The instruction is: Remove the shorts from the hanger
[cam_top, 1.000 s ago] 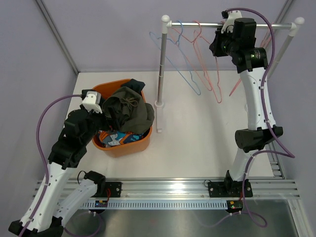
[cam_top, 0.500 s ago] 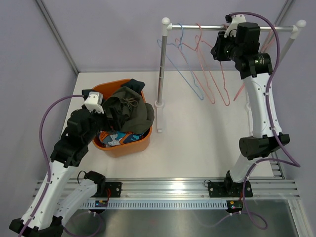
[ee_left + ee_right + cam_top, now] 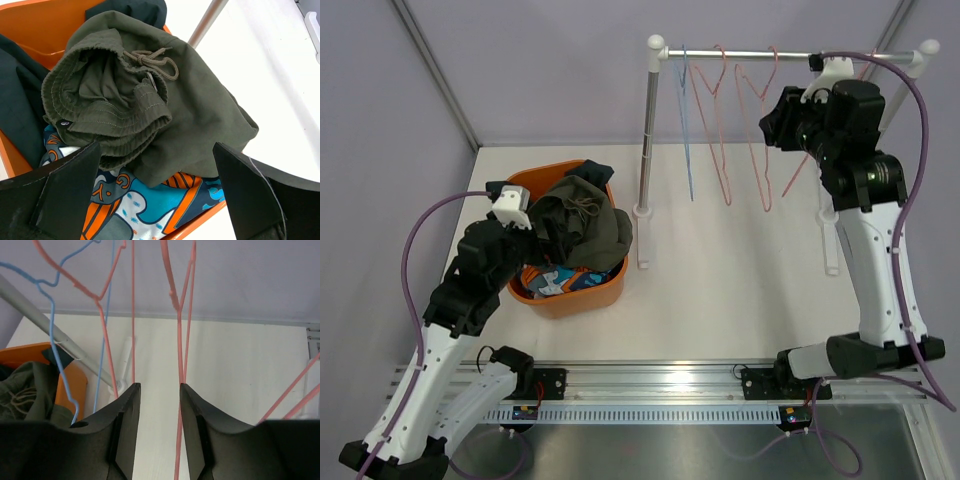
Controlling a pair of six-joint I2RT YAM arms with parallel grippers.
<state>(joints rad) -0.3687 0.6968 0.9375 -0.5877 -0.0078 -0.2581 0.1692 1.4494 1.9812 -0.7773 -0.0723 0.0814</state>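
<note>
The olive green shorts (image 3: 582, 225) lie on top of an orange basket (image 3: 545, 300). In the left wrist view they (image 3: 145, 100) cover the blue-white-orange patterned shorts (image 3: 135, 200), with dark fabric (image 3: 135, 10) behind. My left gripper (image 3: 157, 200) is open and empty just above the pile, at the basket's left side (image 3: 527, 232). A blue hanger (image 3: 686, 120) and pink hangers (image 3: 720, 120) hang bare on the rail (image 3: 740, 52). My right gripper (image 3: 159, 387) is open beside the pink hangers (image 3: 180, 340), to their right in the top view (image 3: 770, 125), with one wire close to its right finger.
The rail's left post (image 3: 645, 150) stands just right of the basket, and its right leg (image 3: 828, 240) is behind my right arm. An aluminium track (image 3: 660, 380) runs along the near table edge. Grey walls close in the back and sides.
My right arm has moved right along the rail, off the hangers. The hangers have swung back and now hang straight down. My left arm has hardly moved.
</note>
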